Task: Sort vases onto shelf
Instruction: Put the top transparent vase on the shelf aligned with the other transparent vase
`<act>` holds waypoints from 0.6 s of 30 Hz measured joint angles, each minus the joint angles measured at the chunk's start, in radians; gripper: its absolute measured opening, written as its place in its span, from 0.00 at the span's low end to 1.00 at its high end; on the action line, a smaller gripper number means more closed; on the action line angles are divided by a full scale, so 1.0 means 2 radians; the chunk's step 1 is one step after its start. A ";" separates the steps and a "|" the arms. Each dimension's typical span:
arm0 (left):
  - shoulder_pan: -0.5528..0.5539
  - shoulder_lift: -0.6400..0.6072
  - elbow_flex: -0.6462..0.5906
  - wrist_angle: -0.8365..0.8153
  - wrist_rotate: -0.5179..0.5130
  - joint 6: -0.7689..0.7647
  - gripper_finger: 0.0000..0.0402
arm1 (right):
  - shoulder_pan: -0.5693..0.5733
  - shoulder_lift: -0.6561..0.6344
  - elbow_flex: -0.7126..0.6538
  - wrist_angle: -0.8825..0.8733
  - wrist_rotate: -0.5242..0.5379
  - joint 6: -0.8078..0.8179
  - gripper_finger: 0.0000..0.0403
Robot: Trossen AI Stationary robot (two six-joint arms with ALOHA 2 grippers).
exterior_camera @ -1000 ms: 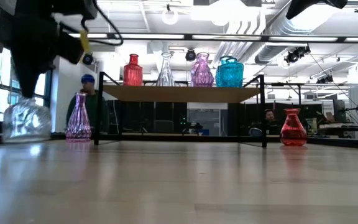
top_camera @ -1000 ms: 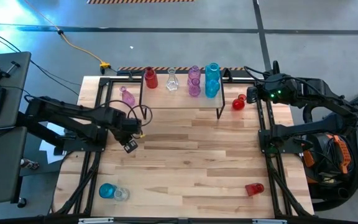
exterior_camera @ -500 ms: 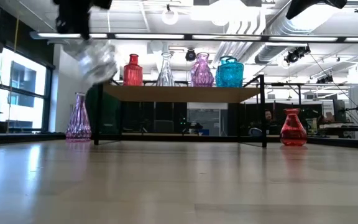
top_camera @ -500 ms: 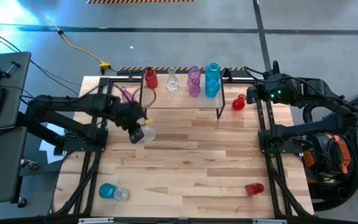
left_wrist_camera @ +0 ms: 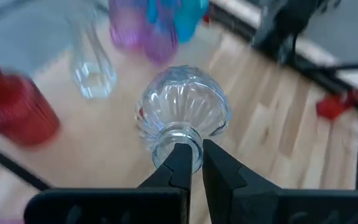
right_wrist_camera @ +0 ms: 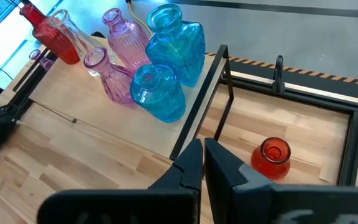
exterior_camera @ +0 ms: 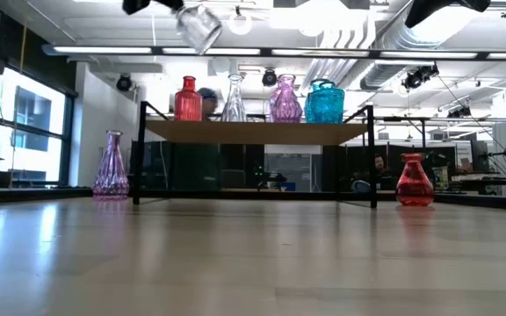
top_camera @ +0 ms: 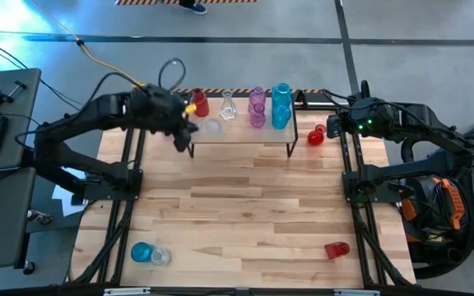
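Left end effector (left_wrist_camera: 191,163) clamps clear vase (left_wrist_camera: 182,115) neck – above shelf (left_wrist_camera: 104,146)

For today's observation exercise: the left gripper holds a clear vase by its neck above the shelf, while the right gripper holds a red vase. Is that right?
Not quite. The right wrist view shows the right gripper shut on nothing; the red vase stands on the table. The left gripper does hold the clear vase above the shelf.

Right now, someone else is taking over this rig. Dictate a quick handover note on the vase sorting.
Left end effector: shut on a clear vase by the neck, held above the shelf's left end.
Right end effector: shut, empty, parked right of the shelf.
Done: six vases on the shelf: red, clear, two purple, two blue.
Left: carried vase to set down; on the table, purple vase, red vase, fallen red vase, blue vase and clear vase.
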 joint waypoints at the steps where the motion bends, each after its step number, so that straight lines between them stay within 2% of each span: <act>1: 0.008 0.001 0.003 0.013 0.000 0.008 0.03 | 0.000 0.000 0.000 0.000 0.000 -0.002 0.00; 4: 0.028 0.006 0.007 0.046 0.008 0.029 0.03 | 0.000 0.000 0.000 0.000 0.000 -0.003 0.00; 6: 0.038 0.012 0.011 0.067 0.030 0.055 0.03 | 0.000 0.000 0.000 0.000 -0.001 -0.003 0.00; 10: 0.042 0.032 0.025 0.104 0.051 0.107 0.03 | 0.000 0.000 0.000 0.000 -0.005 -0.003 0.00; 18: 0.042 0.107 0.084 0.072 0.051 0.187 0.03 | 0.000 0.000 0.000 0.000 -0.031 -0.002 0.00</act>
